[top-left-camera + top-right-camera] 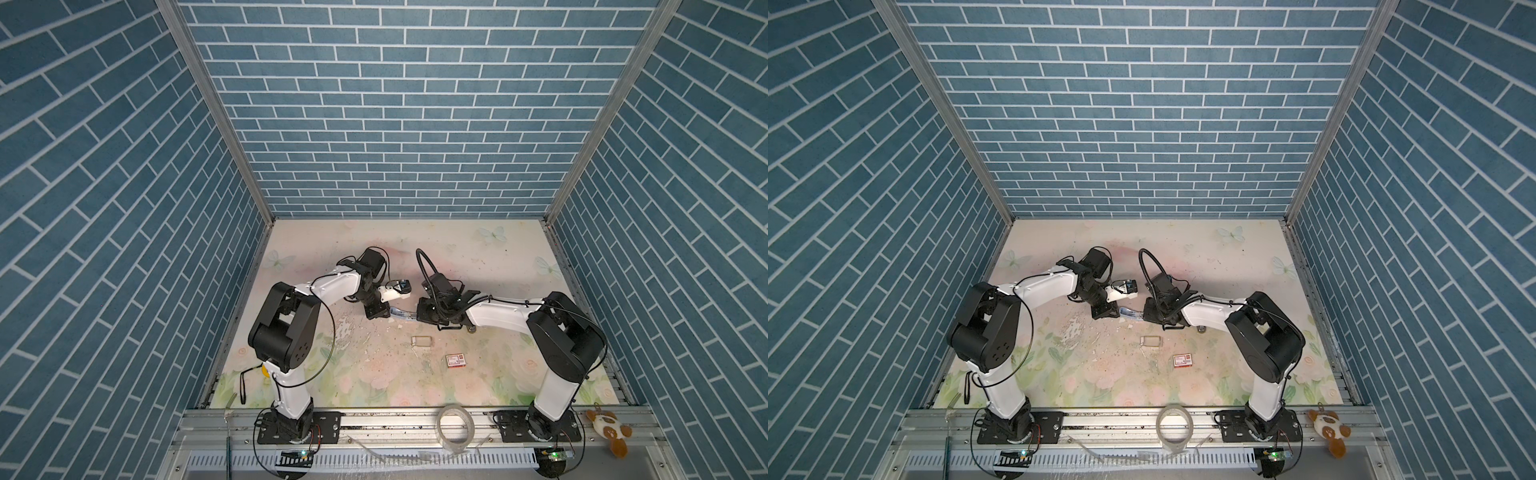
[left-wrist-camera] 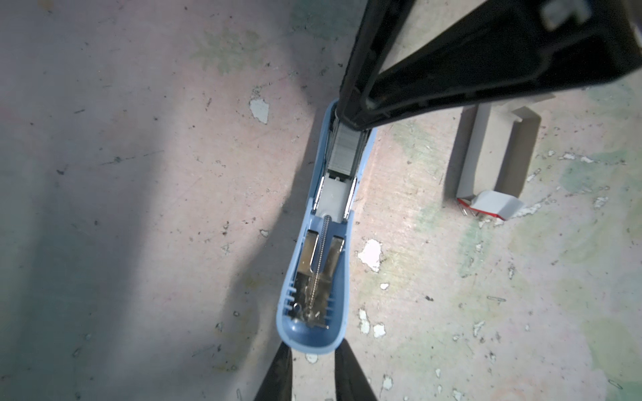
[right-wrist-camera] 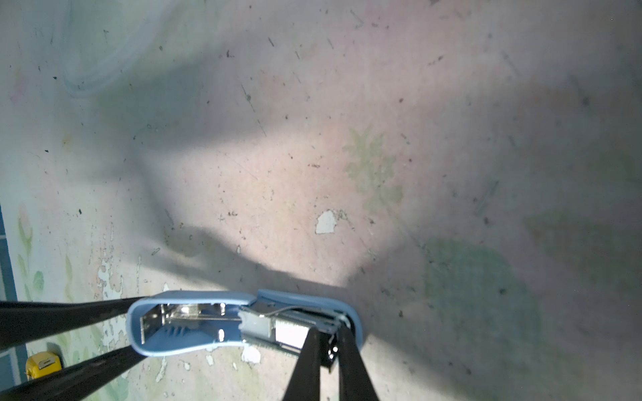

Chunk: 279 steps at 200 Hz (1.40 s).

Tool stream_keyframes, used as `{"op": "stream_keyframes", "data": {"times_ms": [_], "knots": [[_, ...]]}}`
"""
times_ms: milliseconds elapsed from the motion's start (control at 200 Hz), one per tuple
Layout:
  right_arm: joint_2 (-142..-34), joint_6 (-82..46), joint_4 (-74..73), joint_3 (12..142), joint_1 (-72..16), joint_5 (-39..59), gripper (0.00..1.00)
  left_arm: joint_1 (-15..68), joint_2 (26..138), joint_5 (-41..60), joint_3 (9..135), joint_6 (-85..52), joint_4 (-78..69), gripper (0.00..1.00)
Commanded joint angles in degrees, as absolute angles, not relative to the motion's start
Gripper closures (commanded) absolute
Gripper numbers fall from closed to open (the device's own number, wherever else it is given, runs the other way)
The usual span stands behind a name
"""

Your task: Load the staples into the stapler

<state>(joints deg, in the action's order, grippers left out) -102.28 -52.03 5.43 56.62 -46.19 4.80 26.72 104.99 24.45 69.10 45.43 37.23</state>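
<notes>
Lying open on the bench (image 1: pixel 457 257) in both top views, the stapler (image 1: pixel 401 314) sits mid-bench between the two arms. The left tool (image 1: pixel 388 312) meets one end of it and the right tool (image 1: pixel 415 318) the other. Nearer the front edge lie a pale tray (image 1: pixel 422 340) and, just beyond it toward the right arm, a white-and-red box (image 1: pixel 456 360), both apart from the stapler (image 1: pixel 1131 312).

From the left wrist, the left tool (image 2: pixel 312 350) pinches the rounded blue end of the stapler (image 2: pixel 314 277), one finger on each side. The lid's inside faces up, with its spring and metal plates showing. The staples (image 2: pixel 344 149) lie as a grey strip in the channel at the far end, and the right tool's tip rests on their end. The tray (image 2: pixel 493 152) lies off to one side.

From the right wrist, the right tool (image 3: pixel 328 333) has its fingers pressed close together, with their tips at the channel where the staples (image 3: pixel 290 333) gleam. Whether it actually pinches the strip I cannot tell. The left tool's fingers (image 3: pixel 69 312) flank the stapler's other end.
</notes>
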Motion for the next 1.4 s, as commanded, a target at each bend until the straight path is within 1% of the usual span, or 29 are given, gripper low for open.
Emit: {"op": "stream_keyframes", "data": {"times_ms": [0, 195, 410, 780, 1105, 1390], "knots": [[-104.3, -51.0, 8.0, 55.0, -46.0, 4.7, 0.88, 27.3, 106.9, 24.8, 70.1, 44.9, 37.5, 0.77], [-104.4, -50.5, 8.1, 55.0, -46.0, 4.7, 0.88, 27.4, 106.9, 26.5, 70.5, 45.3, 38.1, 0.81], [-104.9, -50.4, 8.1, 55.1, -46.0, 4.7, 0.88, 27.6, 106.5, 28.0, 71.8, 45.9, 40.0, 0.82], [-105.4, -49.8, 7.9, 55.1, -46.0, 4.7, 0.88, 29.2, 108.6, 29.5, 76.3, 45.3, 44.1, 0.78], [-106.1, -49.9, 6.6, 54.9, -46.0, 4.7, 0.88, 30.3, 110.9, 30.3, 79.8, 43.5, 45.3, 0.76], [-106.3, -50.4, 4.7, 53.8, -46.0, 4.7, 0.88, 30.6, 113.5, 33.7, 85.3, 40.0, 47.4, 0.75]]}}
